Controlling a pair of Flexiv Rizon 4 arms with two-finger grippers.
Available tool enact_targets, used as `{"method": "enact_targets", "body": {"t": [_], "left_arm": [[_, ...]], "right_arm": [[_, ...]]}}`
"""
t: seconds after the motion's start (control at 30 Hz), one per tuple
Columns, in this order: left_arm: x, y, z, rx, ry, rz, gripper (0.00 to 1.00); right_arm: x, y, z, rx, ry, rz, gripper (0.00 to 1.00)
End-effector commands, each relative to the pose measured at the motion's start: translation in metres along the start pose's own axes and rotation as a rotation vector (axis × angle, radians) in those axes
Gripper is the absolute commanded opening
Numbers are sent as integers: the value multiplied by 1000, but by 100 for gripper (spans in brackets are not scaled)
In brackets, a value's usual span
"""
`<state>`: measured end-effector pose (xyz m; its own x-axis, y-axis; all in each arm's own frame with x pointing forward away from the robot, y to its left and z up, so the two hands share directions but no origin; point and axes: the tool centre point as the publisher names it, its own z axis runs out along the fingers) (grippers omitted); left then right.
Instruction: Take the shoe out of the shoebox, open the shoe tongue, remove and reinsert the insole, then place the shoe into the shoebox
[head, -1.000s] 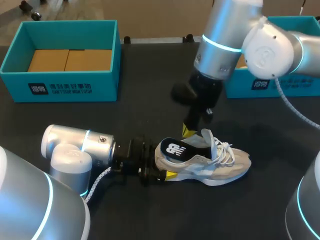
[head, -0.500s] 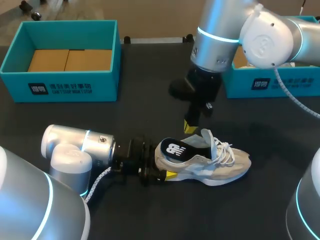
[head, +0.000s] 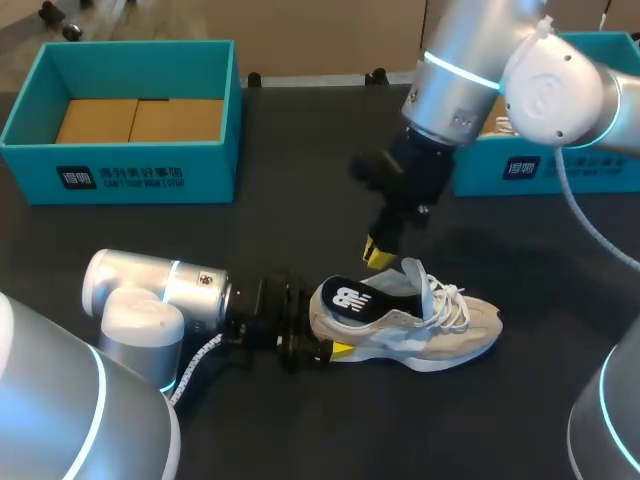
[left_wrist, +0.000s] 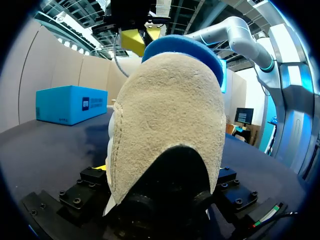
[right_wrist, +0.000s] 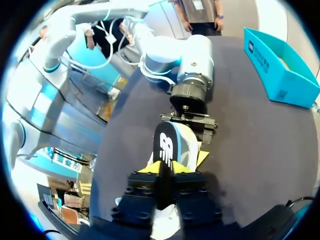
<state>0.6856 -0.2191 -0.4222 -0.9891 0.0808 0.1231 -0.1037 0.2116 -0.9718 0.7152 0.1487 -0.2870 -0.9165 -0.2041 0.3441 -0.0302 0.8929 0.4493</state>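
1. The black table (head: 300, 430) fills the head view.
2. The right arm (head: 480, 70) comes in from the far right corner and bends down toward the middle. The left arm (head: 140, 300) lies low over the near left of the table and points right.
3. A teal shoebox (head: 120, 170) stands open at the far left with brown card in its bottom. A second teal box (head: 575, 170) stands at the far right, partly hidden by the right arm.
4. The shoe (head: 420, 328), beige with a white sole, rests on its sole on the table, near the middle and well apart from both boxes. Its heel is toward the left arm and its toe points right.
5. The left gripper (head: 322, 330) is clamped on the shoe's heel, one finger at each side.
6. The right gripper (head: 378, 252) hangs just above the shoe's opening, its yellow tips drawn together with nothing between them.
7. The black insole (head: 350, 297) shows in the shoe's opening.
8. The tongue (head: 412, 275) stands up, next to the white laces (head: 455, 302).
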Motion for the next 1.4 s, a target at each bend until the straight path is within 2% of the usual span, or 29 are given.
{"method": "enact_targets", "body": {"t": [0.03,0.1,0.37,0.6,0.97,1.17,1.4], "left_arm": [[1,0,1,0,-2,0,0],[1,0,1,0,-2,0,0],[1,0,1,0,-2,0,0],[1,0,1,0,-2,0,0],[1,0,1,0,-2,0,0],[1,0,1,0,-2,0,0],[1,0,1,0,-2,0,0]], "right_arm": [[-8,-4,7,-37,22,0,30],[-9,-4,9,-44,23,-3,38],[-15,-2,18,-62,33,5,36],[-21,-3,25,-85,93,17,33],[-28,-13,38,-141,157,-15,38],[-26,-14,39,-140,181,-6,39],[-30,-13,44,-145,225,-15,46]]}}
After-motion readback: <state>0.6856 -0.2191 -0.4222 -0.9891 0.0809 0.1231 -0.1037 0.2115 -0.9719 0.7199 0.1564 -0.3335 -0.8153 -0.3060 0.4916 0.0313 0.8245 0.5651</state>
